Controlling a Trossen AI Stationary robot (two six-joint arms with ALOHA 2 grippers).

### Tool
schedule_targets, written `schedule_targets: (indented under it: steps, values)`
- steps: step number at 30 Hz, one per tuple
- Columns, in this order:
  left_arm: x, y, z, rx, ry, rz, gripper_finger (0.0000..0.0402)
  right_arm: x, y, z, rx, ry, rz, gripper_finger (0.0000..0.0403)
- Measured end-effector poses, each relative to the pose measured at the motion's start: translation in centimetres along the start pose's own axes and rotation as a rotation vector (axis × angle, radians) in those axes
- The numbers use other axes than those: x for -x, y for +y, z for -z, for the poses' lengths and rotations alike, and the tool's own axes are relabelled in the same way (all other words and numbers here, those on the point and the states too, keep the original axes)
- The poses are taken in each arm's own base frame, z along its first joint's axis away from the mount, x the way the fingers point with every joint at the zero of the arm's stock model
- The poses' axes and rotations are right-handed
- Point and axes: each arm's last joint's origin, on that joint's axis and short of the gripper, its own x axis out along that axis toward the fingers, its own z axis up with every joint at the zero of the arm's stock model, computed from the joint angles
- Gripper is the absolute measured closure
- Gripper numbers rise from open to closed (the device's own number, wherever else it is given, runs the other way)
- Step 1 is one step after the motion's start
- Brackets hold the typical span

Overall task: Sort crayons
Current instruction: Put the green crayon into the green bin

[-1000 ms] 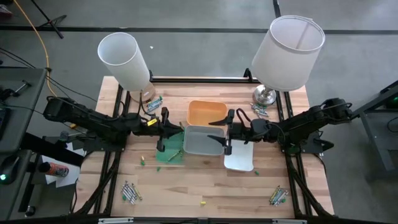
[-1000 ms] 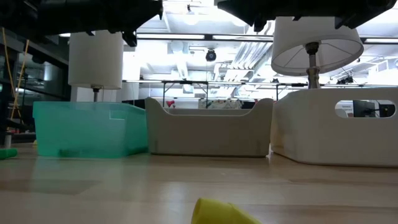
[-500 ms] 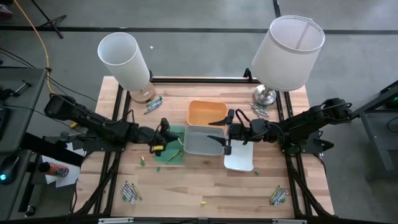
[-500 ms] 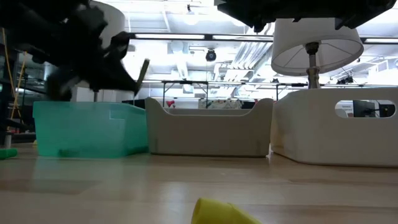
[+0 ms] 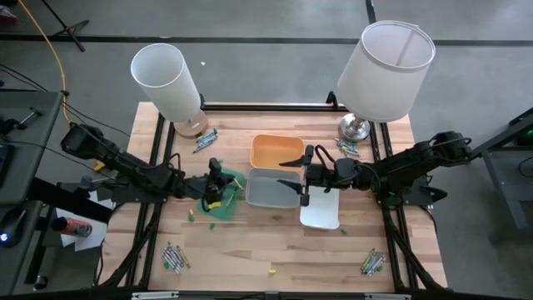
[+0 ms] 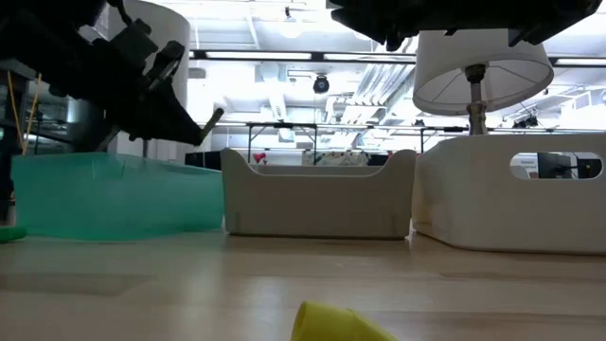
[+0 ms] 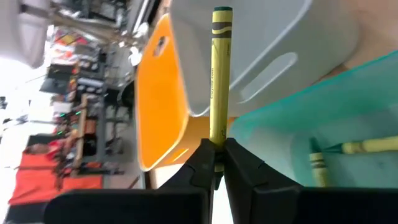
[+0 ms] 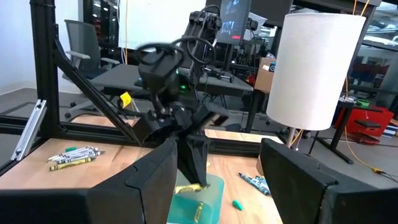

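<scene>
My left gripper (image 5: 221, 187) hangs over the green tray (image 5: 218, 207), shut on a yellow-green crayon (image 7: 219, 74) that sticks out ahead of its fingers. Two more yellow-green crayons (image 7: 364, 147) lie inside the green tray (image 7: 323, 118). Beside that tray stand a grey tray (image 5: 265, 190), an orange tray (image 5: 275, 150) and a white tray (image 5: 321, 212). Level above the grey and white trays, my right gripper (image 5: 293, 177) is open, its fingers wide apart with nothing between them (image 8: 214, 180). My left gripper pinches the crayon's one end (image 7: 216, 142) between its two fingertips. The crayon runs on in line with the fingers, toward the grey tray. It is lifted clear, with its free tip (image 6: 216, 116) above the green tray's rim.
Loose crayon piles lie near the front left (image 5: 175, 257), the front right (image 5: 372, 263) and both lamp bases (image 5: 205, 139), (image 5: 348, 147). Single crayons lie at the front (image 5: 271, 271) and beside the green tray (image 5: 190, 217). Two lamps (image 5: 166, 79), (image 5: 385, 67) stand at the back.
My left gripper has dropped toward the green tray and moved toward the table's near edge, rolling about its own line, with the crayon still in its hold. The green tray has shifted and turned a little on the table.
</scene>
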Motion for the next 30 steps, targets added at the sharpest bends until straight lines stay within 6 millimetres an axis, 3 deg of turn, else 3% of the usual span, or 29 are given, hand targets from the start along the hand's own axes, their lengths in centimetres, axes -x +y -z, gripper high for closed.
schedule_targets:
  steps: [11, 18, 23, 26, 30]
  values:
    - [2.7, 0.9, -3.6, 0.169, 0.059, -0.123, 0.0376, 0.0, 0.1, 0.2, -0.005, 0.022, -0.005, 0.0179]
    - [5.2, 3.5, -6.0, 0.626, 0.123, 0.116, 0.0376, 0.0, 0.1, 0.2, -0.023, 0.022, -0.004, 0.0179]
    - [5.9, 4.7, -6.2, 1.038, 0.247, 0.207, 0.0376, 0.0, 0.0, 0.2, -0.022, 0.018, -0.004, 0.0179]
    - [5.6, 4.2, -5.5, 1.123, 0.304, 0.212, 0.0376, 0.0, 0.0, 0.0, -0.026, 0.002, 0.000, 0.0179]
    - [4.5, 2.1, -4.0, 1.185, 0.441, 0.251, 0.0376, 0.0, 0.0, 0.0, -0.026, -0.005, 0.001, 0.0179]
